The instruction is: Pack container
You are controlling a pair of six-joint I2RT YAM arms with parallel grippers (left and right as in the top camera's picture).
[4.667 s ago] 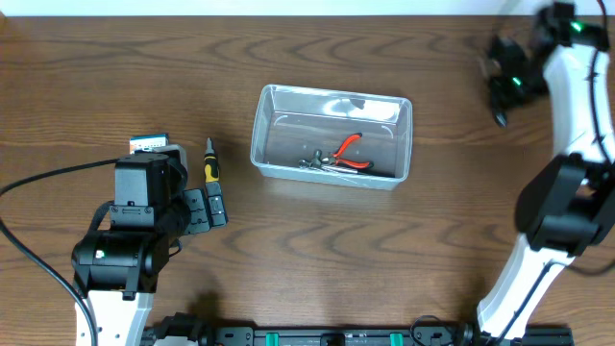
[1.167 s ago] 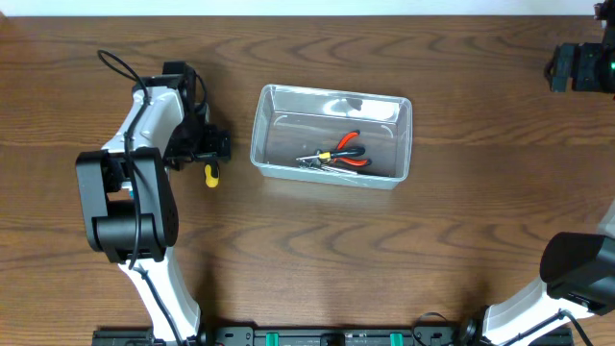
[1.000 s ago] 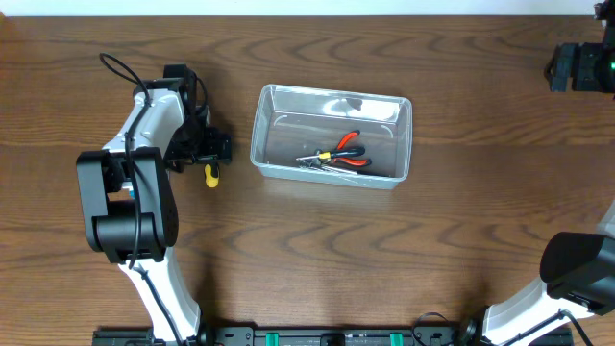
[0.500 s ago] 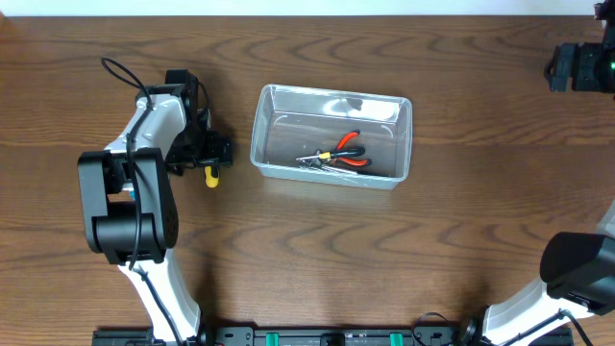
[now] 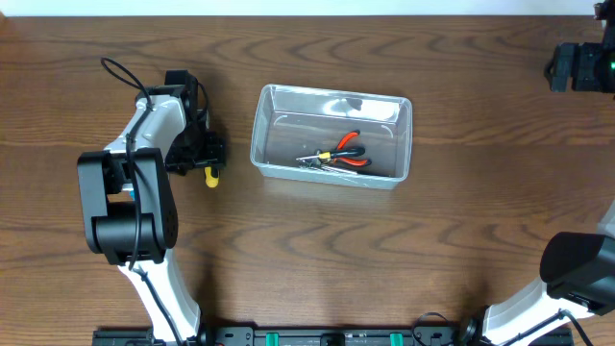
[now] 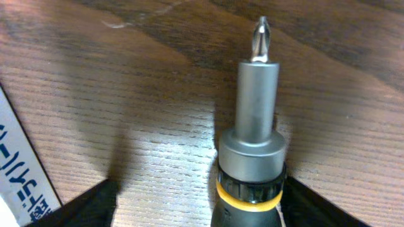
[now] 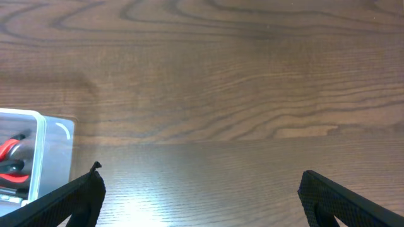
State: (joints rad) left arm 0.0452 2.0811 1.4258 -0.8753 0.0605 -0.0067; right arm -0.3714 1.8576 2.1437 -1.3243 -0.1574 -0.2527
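While the brown wood-grain counter [image 5: 317, 269] fills every view, the two arms are the largest things on it. The left arm [image 5: 130, 202] rises from the near edge and folds over the left part of the counter. The right arm [image 5: 577, 274] stands at the near right corner, its wrist up at the far right corner.

The container [image 5: 288, 130] sits upright and open-topped around the middle of the counter, a little toward the far side, its long side running left to right. It lies just to the right of the left end effector [image 6: 199, 202] and well apart from the right end effector [image 7: 202, 195].

The right end effector hangs over bare wood with its fingers [image 7: 82, 195] spread wide and nothing between them. One corner of the container shows at the left edge of its wrist view.

The left end effector is low over the counter, also spread wide. A screwdriver [image 6: 252, 157] lies between its fingers, close against one finger and clear of the other. It is straddled, not clamped.

The white, blue-printed edge of a box [image 6: 16, 170] shows beside that end effector.

Red-handled pliers [image 5: 344, 154] lie in the near right part of the container, with small metal pieces beside them that I cannot make out.

The screwdriver has a grey metal collar above a yellow ring, and its cross-head bit [image 6: 260, 34] points away from the wrist camera.
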